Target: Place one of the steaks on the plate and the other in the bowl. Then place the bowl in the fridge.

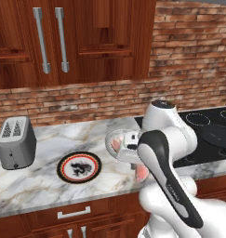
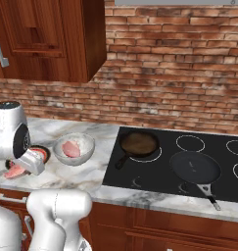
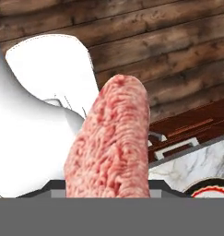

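My gripper (image 2: 22,167) is shut on one pink steak (image 3: 111,143), which stands close up in the hand view. That steak (image 2: 14,171) hangs low over the marble counter's front edge, and it peeks out from under my arm as the steak (image 1: 142,174) right of the plate. The plate (image 1: 79,167), black with a red ring, lies bare on the counter; its rim (image 3: 210,190) shows at the lower right of the hand view. The speckled bowl (image 2: 74,148) holds the other steak (image 2: 70,148) and stands just left of the stove. The fridge is out of view.
A grey toaster (image 1: 16,142) stands at the counter's left. The black cooktop (image 2: 154,179) carries two frying pans (image 2: 138,143) (image 2: 195,166). Wooden cabinets (image 1: 63,37) hang over the counter, against a brick wall. Drawers sit below the counter edge.
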You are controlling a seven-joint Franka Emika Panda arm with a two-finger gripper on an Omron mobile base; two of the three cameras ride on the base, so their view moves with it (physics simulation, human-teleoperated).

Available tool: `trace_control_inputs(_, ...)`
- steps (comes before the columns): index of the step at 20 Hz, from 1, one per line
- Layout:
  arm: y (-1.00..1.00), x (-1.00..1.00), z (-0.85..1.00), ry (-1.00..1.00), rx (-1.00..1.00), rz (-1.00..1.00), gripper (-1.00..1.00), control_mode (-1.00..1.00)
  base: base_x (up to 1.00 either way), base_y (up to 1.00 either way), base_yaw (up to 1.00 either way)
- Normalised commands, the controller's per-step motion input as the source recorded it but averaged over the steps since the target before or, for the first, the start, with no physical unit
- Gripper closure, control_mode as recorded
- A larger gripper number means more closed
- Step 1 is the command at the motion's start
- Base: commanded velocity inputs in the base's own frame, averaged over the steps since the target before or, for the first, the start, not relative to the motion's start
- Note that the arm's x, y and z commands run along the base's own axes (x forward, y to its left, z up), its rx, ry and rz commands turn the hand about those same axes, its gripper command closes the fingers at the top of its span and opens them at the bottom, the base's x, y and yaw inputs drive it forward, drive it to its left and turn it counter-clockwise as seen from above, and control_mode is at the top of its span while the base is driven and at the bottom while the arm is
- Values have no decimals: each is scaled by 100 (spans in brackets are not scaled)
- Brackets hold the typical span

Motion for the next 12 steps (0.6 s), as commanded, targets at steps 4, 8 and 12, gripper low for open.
trace_control_inputs(4, 98, 0, 11, 0, -8, 4, 100, -100, 0, 0, 0)
trace_control_inputs(8, 91, 9, 0, -6, -4, 8, 100, -100, 0, 0, 0)
trace_control_inputs(12, 59, 42, 0, -14, -9, 8, 100, -100, 0, 0, 0)
